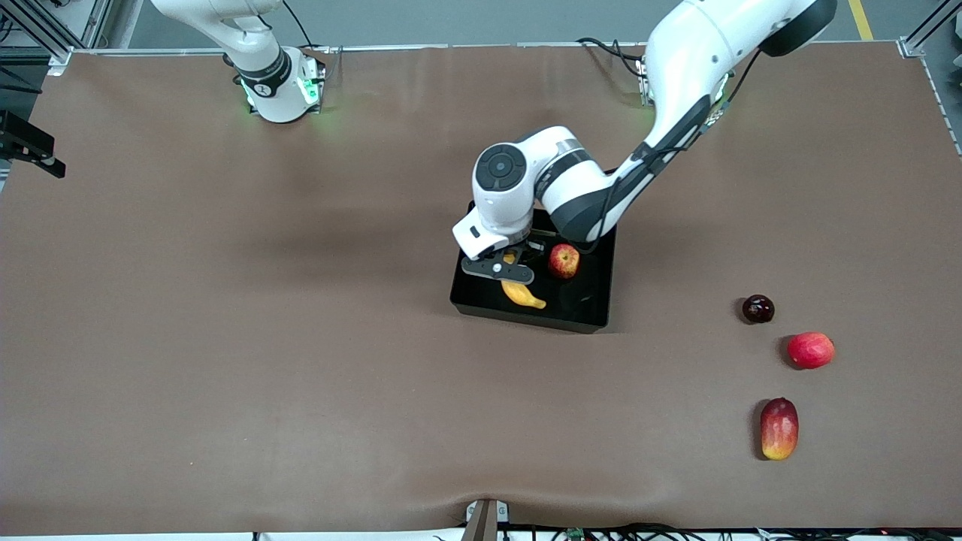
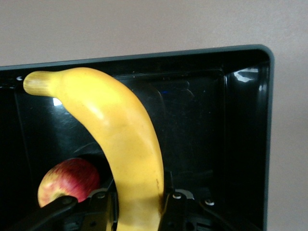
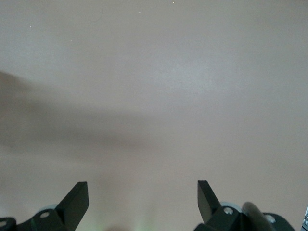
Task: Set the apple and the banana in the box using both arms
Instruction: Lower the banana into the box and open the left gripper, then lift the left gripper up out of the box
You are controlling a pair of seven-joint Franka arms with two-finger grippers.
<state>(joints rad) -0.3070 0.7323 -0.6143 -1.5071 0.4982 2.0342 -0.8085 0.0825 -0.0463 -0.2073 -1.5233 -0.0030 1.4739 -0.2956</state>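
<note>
Banana (image 2: 127, 144) plain yellow, stem tip brownish. Apple (image 1: 564, 261) red w/ yellow streaks. Box (image 1: 582, 319) glossy black. Table (image 1: 225, 338) brown. Mango (image 1: 779, 428) red-yellow; round fruit (image 1: 811, 350) pinkish-red; small fruit (image 1: 758, 309) dark red.

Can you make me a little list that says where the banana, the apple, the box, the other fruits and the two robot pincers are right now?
banana: held over the box
apple: in the box
box: black, mid-table
left pincer: shut on the banana, over the box
right pincer: open, over bare table, waiting
mango: on the table, toward the left arm's end
red fruit: farther from the front camera than the mango
dark fruit: farther still
</note>
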